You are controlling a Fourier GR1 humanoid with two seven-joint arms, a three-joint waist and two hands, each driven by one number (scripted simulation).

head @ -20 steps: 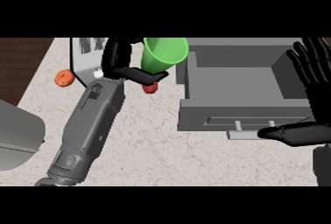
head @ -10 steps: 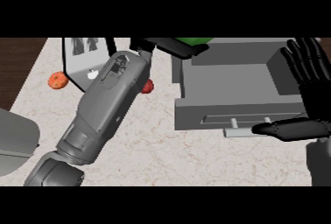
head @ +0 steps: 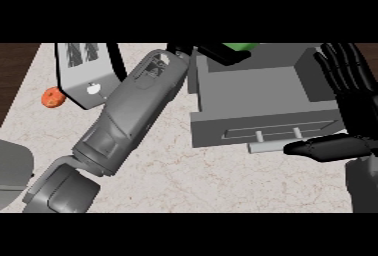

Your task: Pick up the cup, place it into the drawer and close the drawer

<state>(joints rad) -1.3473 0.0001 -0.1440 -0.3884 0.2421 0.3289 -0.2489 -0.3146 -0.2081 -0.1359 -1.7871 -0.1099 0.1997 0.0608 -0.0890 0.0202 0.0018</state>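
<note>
Only a sliver of the green cup shows at the top edge, above the back of the open grey drawer. My left hand is curled round the cup there, at the end of the long grey forearm that crosses the counter. The rest of the cup is hidden by the hand and the top edge of the view. My right hand rests open at the drawer's right side, fingers up, thumb near the drawer's front handle.
A toaster-like grey appliance stands at the back left, with a small orange fruit beside it on the marbled counter. A grey rounded object sits at the lower left edge.
My left arm has carried the cup rightward and farther back, from beside the drawer to above its rear part. The view has shifted. The right hand has stayed put.
</note>
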